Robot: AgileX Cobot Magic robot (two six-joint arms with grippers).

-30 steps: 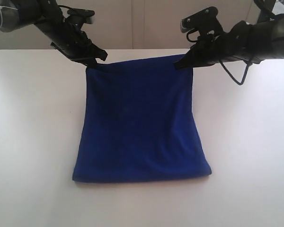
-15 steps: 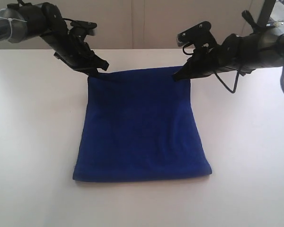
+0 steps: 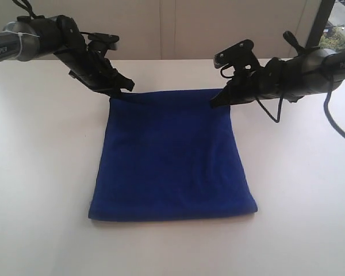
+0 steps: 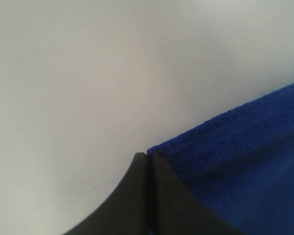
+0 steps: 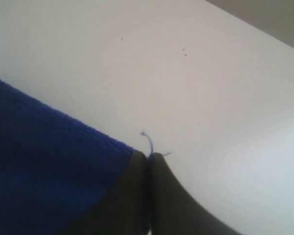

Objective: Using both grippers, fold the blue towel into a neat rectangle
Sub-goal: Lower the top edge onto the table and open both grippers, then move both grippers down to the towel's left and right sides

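Note:
The blue towel (image 3: 171, 155) lies spread on the white table, its near edge lying flat and its far edge held just above the surface. My left gripper (image 3: 122, 90) is shut on the towel's far left corner (image 4: 159, 149). My right gripper (image 3: 217, 100) is shut on the far right corner (image 5: 132, 151), where a loose blue thread (image 5: 148, 140) sticks out past the fingertips. In both wrist views the two dark fingers press together with blue cloth beside them. The white tag is out of view.
The white table (image 3: 40, 172) runs wide on both sides of the towel and in front of it. A pale wall stands behind the table's far edge (image 3: 172, 59). A black cable (image 3: 274, 108) loops under the right arm.
Both grippers have come down and toward the near side with the far corners, so the towel's far edge now sits lower and closer to the table.

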